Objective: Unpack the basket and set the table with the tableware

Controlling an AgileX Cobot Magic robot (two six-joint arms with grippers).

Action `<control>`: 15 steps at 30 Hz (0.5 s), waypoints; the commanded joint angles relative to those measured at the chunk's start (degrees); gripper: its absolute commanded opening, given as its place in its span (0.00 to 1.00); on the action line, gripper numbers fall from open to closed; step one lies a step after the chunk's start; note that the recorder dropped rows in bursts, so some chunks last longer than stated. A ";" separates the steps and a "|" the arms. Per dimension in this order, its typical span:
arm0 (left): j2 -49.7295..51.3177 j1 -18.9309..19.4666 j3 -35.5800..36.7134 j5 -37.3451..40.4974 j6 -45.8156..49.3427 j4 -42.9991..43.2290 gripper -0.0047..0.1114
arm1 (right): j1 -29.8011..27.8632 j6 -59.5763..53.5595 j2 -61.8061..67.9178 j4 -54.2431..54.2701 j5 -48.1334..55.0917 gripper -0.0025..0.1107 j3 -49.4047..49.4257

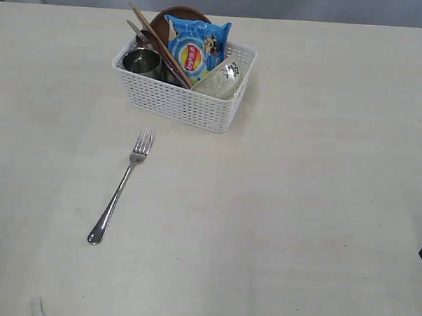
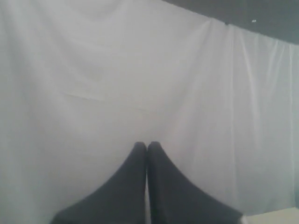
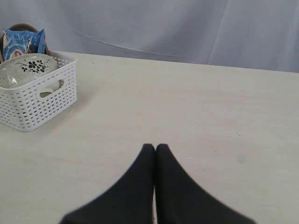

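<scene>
- Pale cream table [image 1: 300, 204], faintly wood-grained and dotted with small dark specks, filled the exterior view; a grey-white draped cloth [image 2: 117, 70] hung behind it.
- The white plastic basket [image 1: 178, 104], rectangular with grid-perforated walls and a smooth rim, stood toward 11 o'clock.
- Inside, a shiny steel cup [image 1: 142, 60] sat at the 9 o'clock end and a round brown plate [image 1: 176, 15] stood on edge at 12 o'clock. Wooden chopsticks [image 1: 154, 38] leaned diagonally beside a glossy blue chip bag [image 1: 196, 49]. An off-white bowl [image 1: 221, 78] with dark floral print lay tilted at the 3 o'clock end.
- A slim steel handle beside the chopsticks was probably the knife [image 1: 137, 33].
- The steel fork [image 1: 122, 185] lay flat on the table at 8 o'clock, tines toward the basket, apart from it.
- The left gripper [image 2: 147, 145] had its black tapered fingers pressed together, empty, facing the cloth.
- The right gripper [image 3: 155, 147] was likewise pressed together on nothing, over bare table, well apart from the basket.
</scene>
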 commanded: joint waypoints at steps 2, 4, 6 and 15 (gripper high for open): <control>-2.52 6.19 6.14 -0.13 -18.70 20.76 0.04 | 0.13 -0.14 -0.23 -0.33 -0.38 0.02 0.18; -3.30 10.02 8.58 -0.37 -23.20 23.56 0.04 | 0.13 -0.14 -0.23 -0.33 -0.38 0.02 0.18; -3.30 13.01 10.62 -0.48 -27.16 26.21 0.04 | 0.13 -0.14 -0.23 -0.33 -0.38 0.02 0.18; -3.30 17.13 17.09 0.08 -42.62 41.11 0.04 | 0.13 -0.14 -0.23 -0.33 -0.38 0.02 0.18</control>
